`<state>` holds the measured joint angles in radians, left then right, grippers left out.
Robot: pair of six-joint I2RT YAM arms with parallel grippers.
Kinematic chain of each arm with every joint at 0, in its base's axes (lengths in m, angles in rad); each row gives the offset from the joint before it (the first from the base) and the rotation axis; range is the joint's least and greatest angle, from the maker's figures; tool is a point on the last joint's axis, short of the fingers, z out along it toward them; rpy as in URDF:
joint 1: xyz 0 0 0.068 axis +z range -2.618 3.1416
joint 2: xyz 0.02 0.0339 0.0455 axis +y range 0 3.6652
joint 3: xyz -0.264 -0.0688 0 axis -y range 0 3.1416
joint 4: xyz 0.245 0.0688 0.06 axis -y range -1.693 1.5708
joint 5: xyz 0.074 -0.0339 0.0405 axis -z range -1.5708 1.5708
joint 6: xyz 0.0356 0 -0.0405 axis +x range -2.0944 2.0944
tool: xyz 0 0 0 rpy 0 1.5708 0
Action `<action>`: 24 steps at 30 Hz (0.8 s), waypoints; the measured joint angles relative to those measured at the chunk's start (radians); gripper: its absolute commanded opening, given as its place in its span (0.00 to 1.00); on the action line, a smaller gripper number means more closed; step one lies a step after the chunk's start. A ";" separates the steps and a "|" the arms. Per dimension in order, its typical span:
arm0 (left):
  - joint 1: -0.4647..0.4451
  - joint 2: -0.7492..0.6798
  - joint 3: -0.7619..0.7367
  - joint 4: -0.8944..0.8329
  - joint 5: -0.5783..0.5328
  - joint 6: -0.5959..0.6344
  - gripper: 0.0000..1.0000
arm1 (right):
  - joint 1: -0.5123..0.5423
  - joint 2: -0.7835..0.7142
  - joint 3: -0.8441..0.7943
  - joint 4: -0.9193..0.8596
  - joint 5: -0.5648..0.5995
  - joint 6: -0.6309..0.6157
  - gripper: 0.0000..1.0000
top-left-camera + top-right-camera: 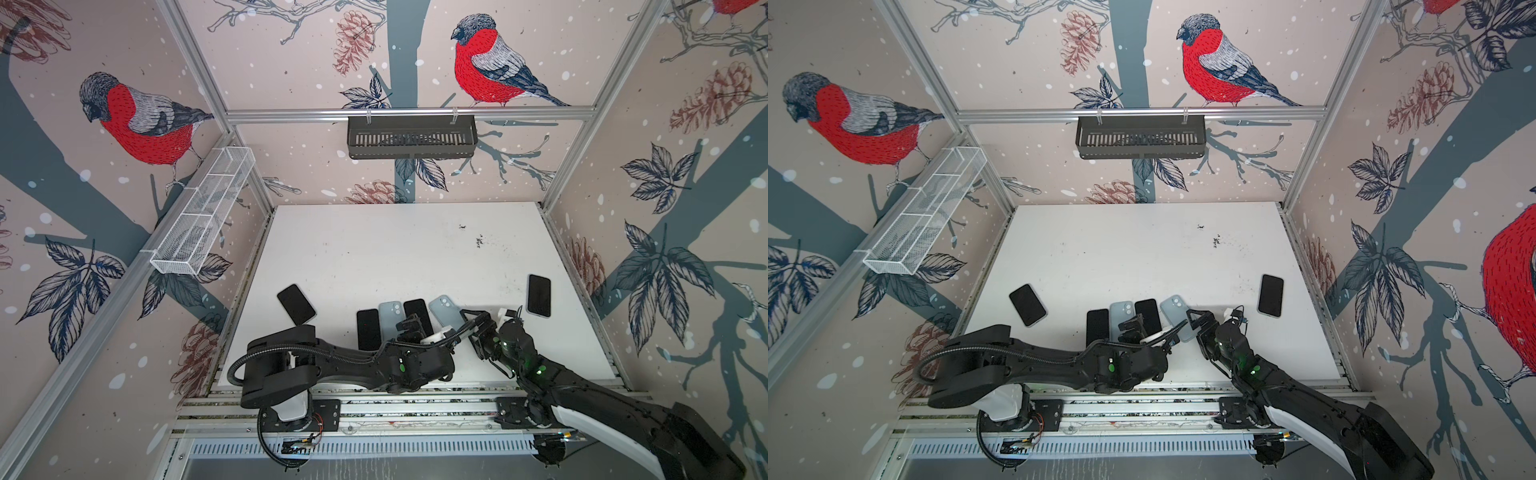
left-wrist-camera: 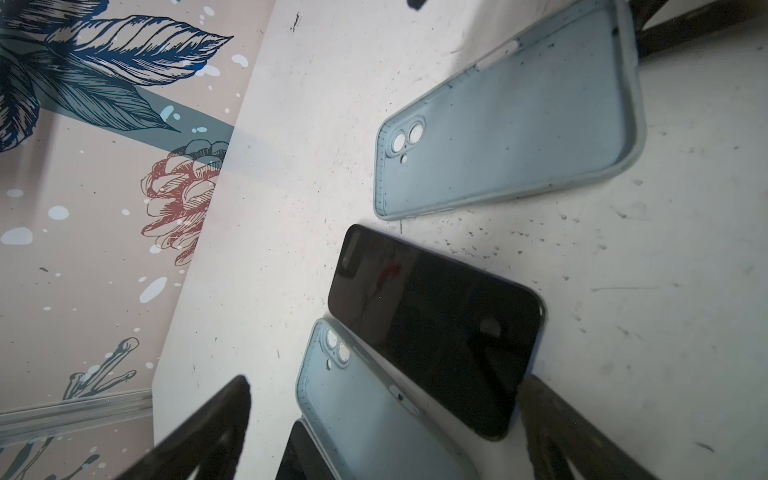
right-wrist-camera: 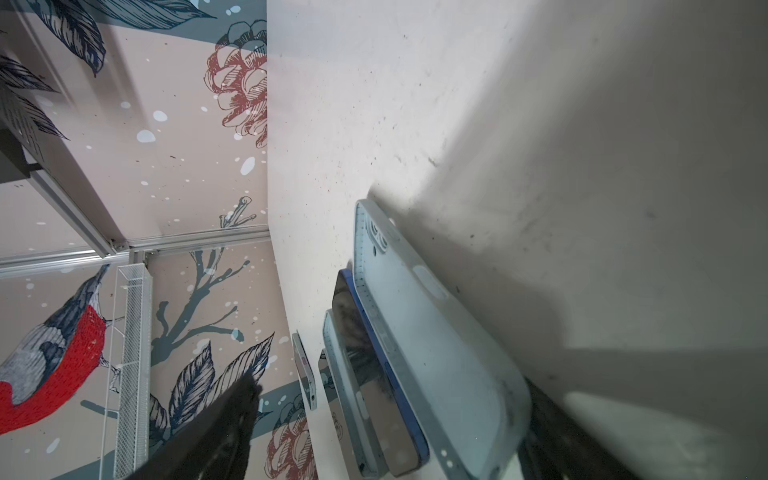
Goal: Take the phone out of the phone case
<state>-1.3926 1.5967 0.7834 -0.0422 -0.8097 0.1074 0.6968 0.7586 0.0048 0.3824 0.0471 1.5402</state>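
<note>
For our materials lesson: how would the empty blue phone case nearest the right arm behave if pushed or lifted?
The case looks thin-walled and hollow: probably light, perhaps bendy. Lying flat on the table, it would likely slide, not roll.

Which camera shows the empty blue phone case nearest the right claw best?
The left wrist view: the empty blue phone case lies hollow side up, rim and lens holes clear. Both top views show it small; the right wrist view shows it close up but at a slant.

Black phone (image 2: 432,328) beside empty blue case (image 2: 507,124)
</note>
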 measured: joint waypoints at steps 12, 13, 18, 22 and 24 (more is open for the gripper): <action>0.081 -0.256 -0.021 -0.097 0.138 -0.305 0.99 | -0.183 -0.083 0.189 -0.412 -0.068 -0.433 1.00; 0.099 -0.277 -0.021 -0.104 0.156 -0.347 0.99 | -0.213 -0.030 0.198 -0.419 -0.091 -0.475 1.00; 0.122 -0.346 -0.019 -0.149 0.197 -0.510 0.99 | -0.256 0.155 0.298 -0.472 -0.173 -0.645 0.97; 0.150 -0.409 -0.022 -0.200 0.203 -0.636 0.99 | -0.266 0.226 0.313 -0.420 -0.174 -0.740 0.93; 0.171 -0.449 -0.037 -0.214 0.207 -0.689 0.99 | -0.266 0.275 0.308 -0.391 -0.186 -0.769 0.92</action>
<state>-1.2213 1.1473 0.7460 -0.2558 -0.6029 -0.5812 0.4305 1.0340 0.3126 -0.0082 -0.1387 0.7712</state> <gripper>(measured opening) 0.987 0.929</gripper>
